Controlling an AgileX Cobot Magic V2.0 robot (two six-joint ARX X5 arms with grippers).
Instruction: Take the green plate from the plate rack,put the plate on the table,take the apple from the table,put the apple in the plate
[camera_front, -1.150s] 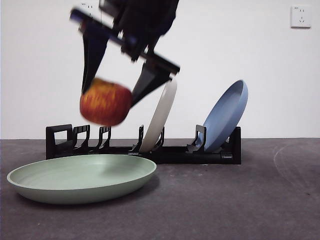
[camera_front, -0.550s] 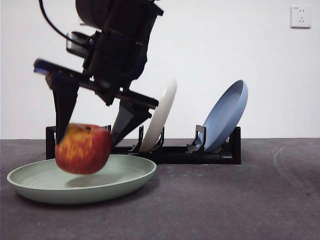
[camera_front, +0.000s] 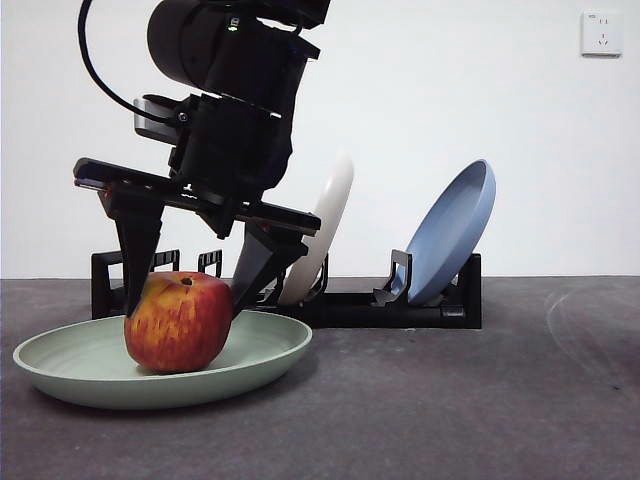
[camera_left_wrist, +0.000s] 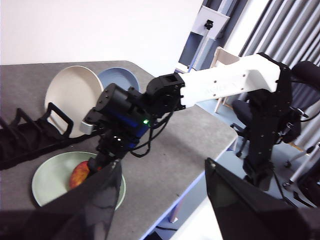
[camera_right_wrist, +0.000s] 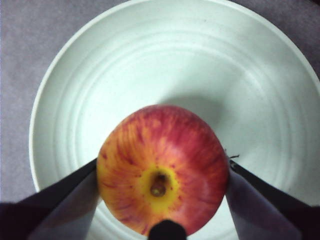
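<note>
Spreading dark grey and faintly mottled, the desk (camera_front: 470, 400) runs back to a plain white wall with one socket (camera_front: 601, 32) high at the front view's right. From the left wrist view, the desk's edge falls away to a room with grey curtains (camera_left_wrist: 285, 30) and a dark chair (camera_left_wrist: 305, 95).

Three plates show. The green plate (camera_front: 60, 365) lies flat on the desk in front of the plate rack (camera_front: 400, 308); a cream-white plate (camera_front: 325, 225) and a blue plate (camera_front: 455, 230) lean in the rack's slots, well apart from each other. There is one apple (camera_front: 180, 322), one long black rack, and two arms.

The apple sits inside the green plate, its underside on the plate's floor, stem dimple upward and tipped a little to one side. The right claw (camera_front: 185, 300) comes down from above, its black jaws set one on each flank of the apple. In the right wrist view the jaws lie right against the apple's (camera_right_wrist: 162, 170) sides over the pale plate (camera_right_wrist: 250, 75), opened about as wide as the fruit; whether they press it or merely touch cannot be told for certain, though no gap shows.

The left claw (camera_left_wrist: 162, 200) waits well away off the desk's edge, its jaws spread wide and holding nothing, looking across at the white right arm (camera_left_wrist: 225, 85) working over the plate (camera_left_wrist: 50, 175).
</note>
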